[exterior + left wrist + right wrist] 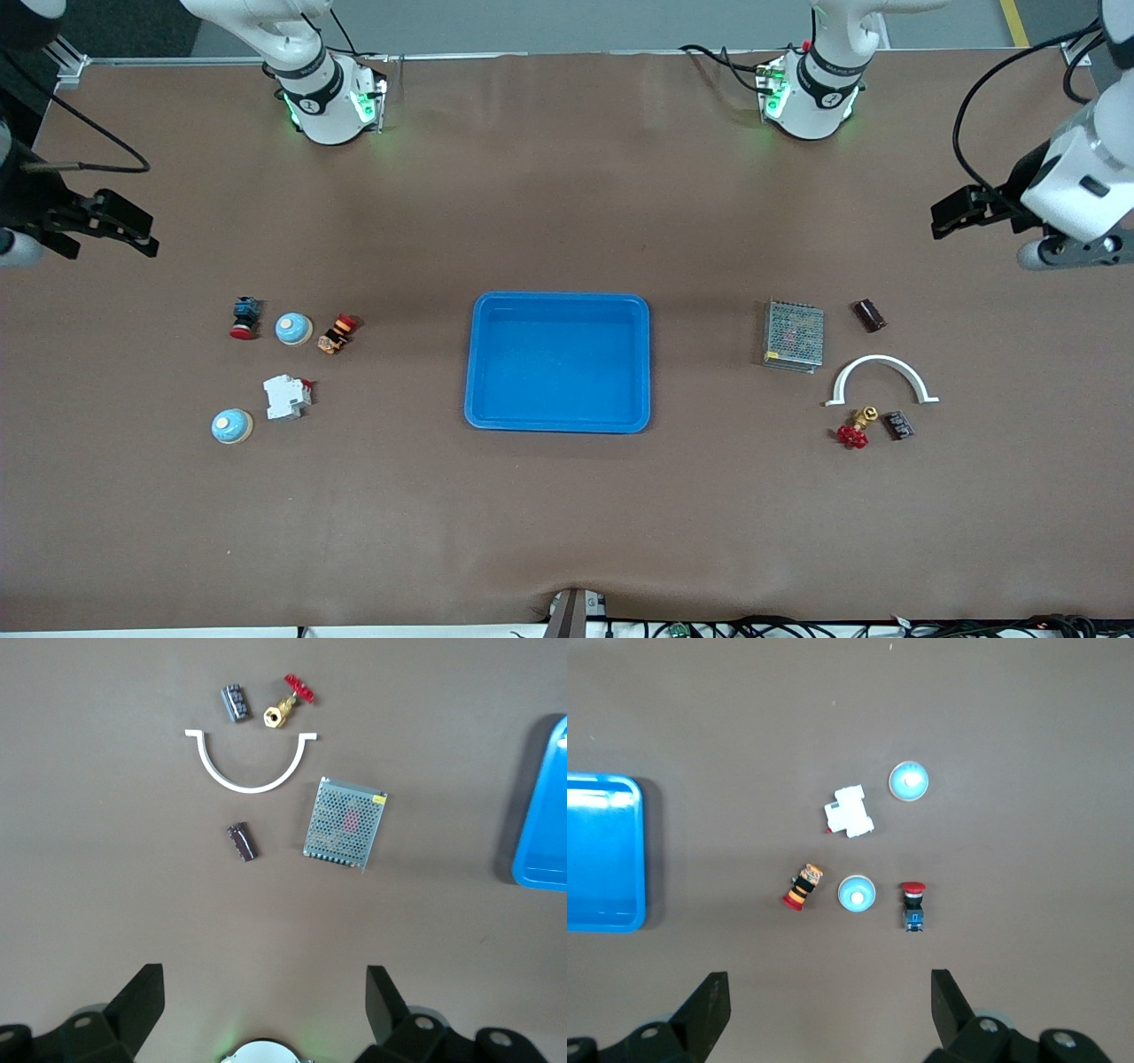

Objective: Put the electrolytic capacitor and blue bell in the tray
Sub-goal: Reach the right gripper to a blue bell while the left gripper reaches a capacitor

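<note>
Blue plastic marks the centre of the tabletop (567, 532): the tray (558, 362) is seen empty, set midway between the two arms, presumably so that either can reach it. Toward the left arm's end, the electrolytic capacitor (869, 315) is found lying on its side, just beside the grey mesh box (793, 335) and farther from the front camera than the white arch (881, 377), the red-handled valve (855, 431) and a small dark block (899, 425). Toward the right arm's end, two blue bells are laid out: one blue bell (293, 329) between a red push button (244, 317) and a striped button (337, 333), the other bell (232, 426) beside the white breaker (286, 396). Nothing has been picked up yet. The left gripper (952, 213) is held high over bare tabletop, jaws spread wide and empty, looking down on the capacitor. The right gripper (124, 232) is likewise poised aloft, jaws fully apart, nothing held, above its own cluster.
</note>
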`<state>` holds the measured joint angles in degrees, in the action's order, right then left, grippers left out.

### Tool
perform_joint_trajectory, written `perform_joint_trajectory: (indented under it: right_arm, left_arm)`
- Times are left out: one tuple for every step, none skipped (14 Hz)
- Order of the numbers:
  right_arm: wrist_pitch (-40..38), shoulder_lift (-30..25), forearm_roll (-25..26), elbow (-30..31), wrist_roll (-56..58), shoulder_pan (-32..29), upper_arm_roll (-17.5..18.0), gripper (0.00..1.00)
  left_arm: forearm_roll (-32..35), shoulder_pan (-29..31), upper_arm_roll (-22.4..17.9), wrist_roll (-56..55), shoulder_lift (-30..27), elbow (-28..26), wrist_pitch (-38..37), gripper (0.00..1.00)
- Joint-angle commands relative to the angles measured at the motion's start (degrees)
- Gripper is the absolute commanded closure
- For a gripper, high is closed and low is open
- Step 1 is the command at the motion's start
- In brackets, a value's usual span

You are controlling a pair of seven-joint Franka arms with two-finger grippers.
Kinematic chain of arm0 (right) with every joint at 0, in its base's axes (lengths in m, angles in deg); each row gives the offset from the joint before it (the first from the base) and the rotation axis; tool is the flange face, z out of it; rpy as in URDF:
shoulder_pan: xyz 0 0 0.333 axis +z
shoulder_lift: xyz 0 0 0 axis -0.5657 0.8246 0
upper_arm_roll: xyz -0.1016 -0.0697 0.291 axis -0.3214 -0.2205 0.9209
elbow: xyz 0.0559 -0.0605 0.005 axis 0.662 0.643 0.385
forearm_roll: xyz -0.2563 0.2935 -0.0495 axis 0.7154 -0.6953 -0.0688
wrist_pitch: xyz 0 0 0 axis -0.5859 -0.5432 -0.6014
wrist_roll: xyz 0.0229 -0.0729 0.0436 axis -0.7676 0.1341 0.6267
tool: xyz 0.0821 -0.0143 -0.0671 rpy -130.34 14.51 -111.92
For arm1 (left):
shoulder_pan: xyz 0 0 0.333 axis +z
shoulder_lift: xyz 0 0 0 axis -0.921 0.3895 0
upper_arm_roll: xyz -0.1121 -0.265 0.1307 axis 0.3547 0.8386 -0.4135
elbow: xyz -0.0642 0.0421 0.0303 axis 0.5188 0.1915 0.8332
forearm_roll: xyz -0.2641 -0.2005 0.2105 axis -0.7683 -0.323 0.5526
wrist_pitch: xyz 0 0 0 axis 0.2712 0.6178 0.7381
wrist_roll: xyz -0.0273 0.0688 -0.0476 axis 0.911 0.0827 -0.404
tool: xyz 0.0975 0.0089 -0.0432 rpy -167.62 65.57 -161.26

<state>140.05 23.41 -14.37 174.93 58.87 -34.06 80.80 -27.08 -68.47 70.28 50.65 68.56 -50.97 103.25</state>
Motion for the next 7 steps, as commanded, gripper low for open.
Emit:
perform_joint_trajectory:
  right_arm:
    - [0.5,5.8,-0.8,-0.8,0.4,0.3,-0.2,0.00]
    - [0.4,7.7,-0.8,-0.8,0.5,0.6,-0.2,0.00]
    - [0.4,9.2,-0.8,-0.8,0.5,0.9,-0.2,0.00]
    - [0.5,11.1,-0.8,-0.8,1.0,1.3,-0.2,0.00]
    - [0.7,13.0,-0.8,-0.8,4.1,1.2,-0.2,0.00]
    - [2.6,14.9,-0.9,-0.8,10.7,0.9,-0.1,0.00]
    - [5.7,15.7,-0.8,-0.7,17.9,0.7,-0.2,0.00]
  left_arm:
    - [1.1,2.3,0.2,1.1,0.0,-4.8,4.2,0.00]
    - [1.1,2.5,0.1,0.6,0.1,-6.7,6.3,0.00]
    - [1.1,3.9,0.0,0.4,0.3,-9.4,9.3,0.00]
    - [1.1,5.5,0.0,0.4,0.3,-13.3,14.1,0.00]
    - [1.1,7.2,0.1,0.4,0.3,-17.5,19.1,0.00]
    - [1.1,8.7,0.1,0.4,0.3,-21.6,23.6,0.00]
    - [1.1,9.2,0.1,0.4,0.5,-25.2,27.8,0.00]
